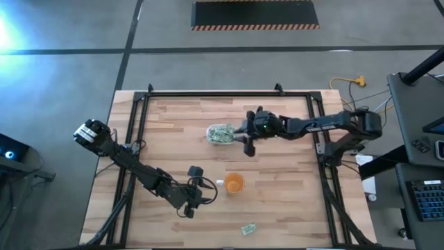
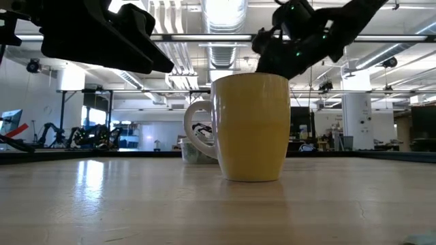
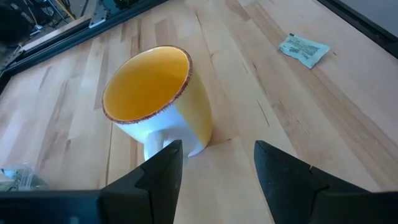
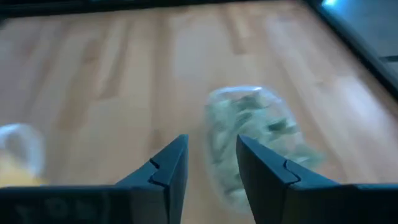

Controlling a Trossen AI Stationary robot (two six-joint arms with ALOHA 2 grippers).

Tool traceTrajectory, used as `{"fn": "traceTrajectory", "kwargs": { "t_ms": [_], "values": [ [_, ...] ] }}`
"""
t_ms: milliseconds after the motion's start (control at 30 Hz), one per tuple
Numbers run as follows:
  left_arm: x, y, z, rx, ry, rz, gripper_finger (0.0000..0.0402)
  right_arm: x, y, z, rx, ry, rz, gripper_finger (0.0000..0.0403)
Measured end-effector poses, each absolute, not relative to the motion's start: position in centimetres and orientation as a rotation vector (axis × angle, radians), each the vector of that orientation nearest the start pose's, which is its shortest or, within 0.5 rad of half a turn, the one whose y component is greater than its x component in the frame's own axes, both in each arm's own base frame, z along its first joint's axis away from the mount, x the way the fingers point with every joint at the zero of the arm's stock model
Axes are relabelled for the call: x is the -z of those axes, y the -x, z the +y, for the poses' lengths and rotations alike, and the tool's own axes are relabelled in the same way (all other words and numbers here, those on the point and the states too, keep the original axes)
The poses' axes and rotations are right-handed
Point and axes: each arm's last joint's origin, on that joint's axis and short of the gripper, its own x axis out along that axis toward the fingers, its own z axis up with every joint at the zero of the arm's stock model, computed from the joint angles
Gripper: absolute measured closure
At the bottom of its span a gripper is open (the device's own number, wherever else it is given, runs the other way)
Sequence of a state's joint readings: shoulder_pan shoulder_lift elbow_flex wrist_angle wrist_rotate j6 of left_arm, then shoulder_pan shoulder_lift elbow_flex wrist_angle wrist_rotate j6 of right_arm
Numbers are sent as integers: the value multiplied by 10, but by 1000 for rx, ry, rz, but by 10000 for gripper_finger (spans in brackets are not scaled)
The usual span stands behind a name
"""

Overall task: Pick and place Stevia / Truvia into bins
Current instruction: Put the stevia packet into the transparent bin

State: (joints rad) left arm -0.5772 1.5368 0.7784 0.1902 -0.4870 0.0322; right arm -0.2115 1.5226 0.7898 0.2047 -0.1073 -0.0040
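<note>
A lone sachet (image 1: 248, 228) lies flat on the wooden table (image 1: 173, 132) at the near edge, well apart from the orange cup (image 1: 234, 184) and on the near right of it. The cup stands upright mid-table, its white handle turned toward the left gripper (image 1: 196, 187). That gripper sits just beside the cup on its left, fingers partly open with nothing between them, the arm running low and slantwise from the table's left edge. Beyond the cup, farther from the near edge, stands the clear tub (image 1: 221, 134), filled with green and white sachets. The right gripper (image 1: 248, 141) hangs just beside the tub on its right, its arm stretched level from the right edge, fingers (image 4: 168, 165) parted and empty, pointing down at the tub (image 4: 255, 146).
</note>
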Motion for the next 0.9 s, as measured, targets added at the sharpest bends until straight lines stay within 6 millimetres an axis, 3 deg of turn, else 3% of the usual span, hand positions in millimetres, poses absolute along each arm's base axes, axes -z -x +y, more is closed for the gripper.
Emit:
{"fn": "traceTrajectory", "kwargs": {
  "t_ms": [233, 500, 767, 900],
  "values": [
    [-192, -266, -157, 94, -323, 494, 219, -215, -291, -22, -201, -167, 577, 281],
    [-192, -266, -156, 94, -322, 494, 219, -213, -285, 58, -449, -173, 636, 291],
    [-193, -267, -157, 94, -314, 480, 219, -211, -267, 131, -435, -150, 620, 302],
    [-195, -269, -161, 172, -274, 452, 219, -209, -254, 155, -395, -139, 624, 307]
  ]
}}
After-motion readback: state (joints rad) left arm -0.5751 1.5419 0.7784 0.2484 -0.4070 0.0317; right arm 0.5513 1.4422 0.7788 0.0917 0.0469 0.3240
